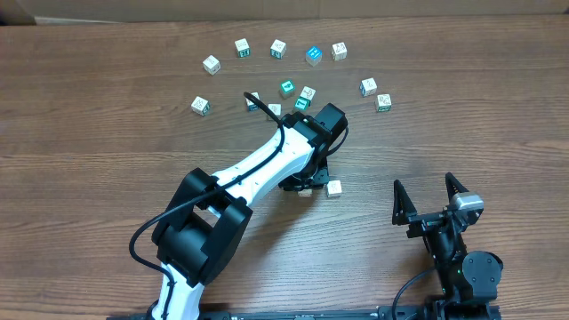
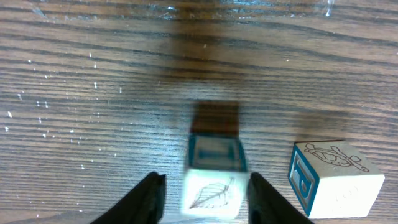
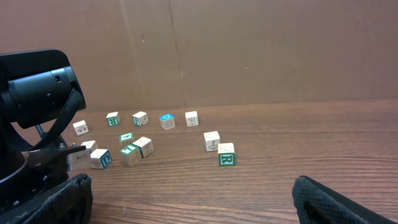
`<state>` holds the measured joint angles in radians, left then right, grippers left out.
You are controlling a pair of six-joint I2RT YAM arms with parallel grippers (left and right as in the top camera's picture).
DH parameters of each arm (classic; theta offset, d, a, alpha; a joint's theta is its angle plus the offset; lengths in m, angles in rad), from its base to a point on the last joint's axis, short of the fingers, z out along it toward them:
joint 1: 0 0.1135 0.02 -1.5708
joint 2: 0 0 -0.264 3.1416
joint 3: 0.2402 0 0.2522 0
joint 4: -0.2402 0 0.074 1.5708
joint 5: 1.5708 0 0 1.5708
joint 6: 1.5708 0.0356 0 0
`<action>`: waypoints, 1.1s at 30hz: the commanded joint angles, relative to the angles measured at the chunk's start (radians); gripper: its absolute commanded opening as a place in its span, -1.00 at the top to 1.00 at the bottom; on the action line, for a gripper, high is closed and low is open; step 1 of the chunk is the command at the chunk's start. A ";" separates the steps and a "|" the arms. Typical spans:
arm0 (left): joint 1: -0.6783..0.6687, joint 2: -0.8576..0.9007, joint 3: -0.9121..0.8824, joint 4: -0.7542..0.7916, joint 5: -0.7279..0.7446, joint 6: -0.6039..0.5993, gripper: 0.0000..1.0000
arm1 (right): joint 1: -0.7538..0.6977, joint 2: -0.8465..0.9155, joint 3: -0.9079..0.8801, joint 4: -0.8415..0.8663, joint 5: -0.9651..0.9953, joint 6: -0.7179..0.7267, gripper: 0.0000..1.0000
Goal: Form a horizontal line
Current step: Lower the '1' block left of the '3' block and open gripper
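Where the left arm reaches down near the middle of the table, the horizontal line [image 1: 334, 188] amounts to two cubes side by side, near each other but not touching. One, the leaf cube [image 2: 211, 193], shows a teal-framed side and a leaf drawing on the face towards the left wrist camera. It lies between the fingers of the left gripper [image 2: 206, 182]. The other, the letter cube [image 2: 333, 180], stands just to its right, with a blue-framed letter on one side and a line drawing on another, turned slightly out of square with its neighbour.

The left gripper's jaws stand parted around the leaf cube. A sliver of table shows between the cube and the finger [image 2: 149, 199] on the left of the wrist view. The other finger lies so close that, with the cube blurred, I cannot tell whether it touches. From overhead the gripper's body covers most of the leaf cube.

Farther from the robot, a dozen or so loose cubes [image 1: 278, 48] lie scattered in a rough arc, white-sided with green, teal and blue faces. A black cable [image 1: 267, 111] from the left arm runs across two of them in the overhead view. The right gripper [image 1: 424, 184] hovers off to the right, near the robot's edge of the table [image 1: 107, 133], its jaws spread wide and holding nothing. A brown cardboard wall [image 3: 249, 50] closes the far side.
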<state>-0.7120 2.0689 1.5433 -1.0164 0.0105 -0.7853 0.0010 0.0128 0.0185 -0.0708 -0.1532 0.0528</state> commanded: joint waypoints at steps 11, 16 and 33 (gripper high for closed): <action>-0.005 0.000 -0.016 0.001 -0.026 -0.008 -0.34 | 0.005 -0.010 -0.011 0.005 -0.006 0.006 -1.00; 0.000 0.000 -0.016 0.012 -0.045 -0.008 -0.34 | 0.005 -0.010 -0.011 0.005 -0.006 0.006 -1.00; 0.041 0.000 -0.016 0.072 -0.099 -0.008 -0.41 | 0.005 -0.010 -0.011 0.005 -0.006 0.006 -1.00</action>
<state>-0.6880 2.0689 1.5425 -0.9493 -0.0650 -0.7872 0.0010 0.0128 0.0185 -0.0708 -0.1532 0.0525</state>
